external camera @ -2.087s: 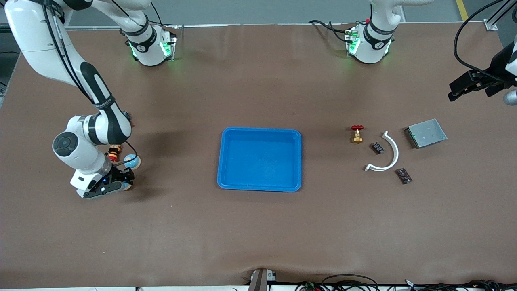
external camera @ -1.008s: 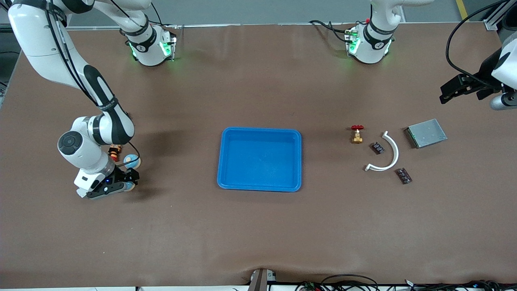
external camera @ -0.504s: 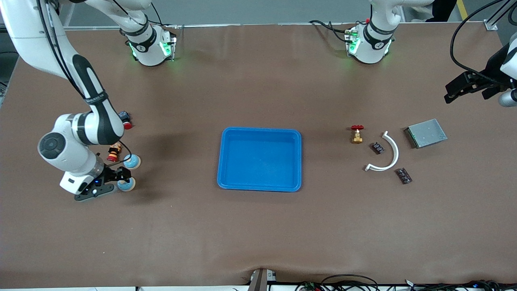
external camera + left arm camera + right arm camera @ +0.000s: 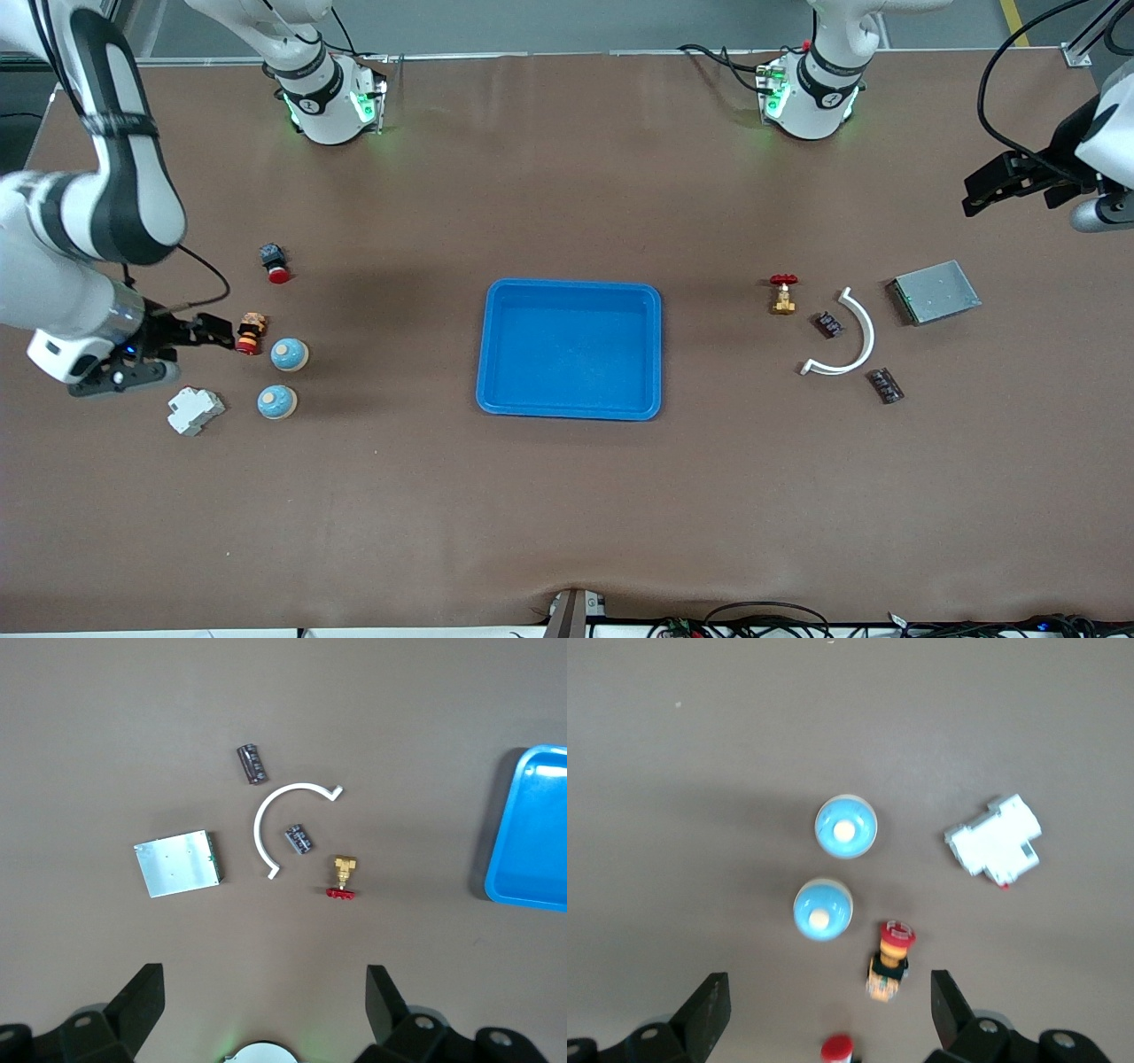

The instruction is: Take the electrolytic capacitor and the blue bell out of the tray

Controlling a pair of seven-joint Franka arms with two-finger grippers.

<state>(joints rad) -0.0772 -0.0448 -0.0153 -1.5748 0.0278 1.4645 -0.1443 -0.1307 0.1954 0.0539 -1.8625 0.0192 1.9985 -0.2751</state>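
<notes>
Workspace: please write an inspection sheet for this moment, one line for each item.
Surface: brown table, matte covering.
Job's things: two blue dome-shaped bells toward the right arm's end; two dark cylindrical capacitors toward the left arm's end; blue plastic tray between them, nothing in it.
Clutter: white plastic breaker, two red-capped buttons, brass valve with red handle, white curved strip, grey metal box.
Grippers: right pincer open high above the buttons; left pincer open, holding nothing.
Cables: black cables at the table edge.
Surroundings: two more white robot arms at the table's back edge, grey floor beyond.
</notes>
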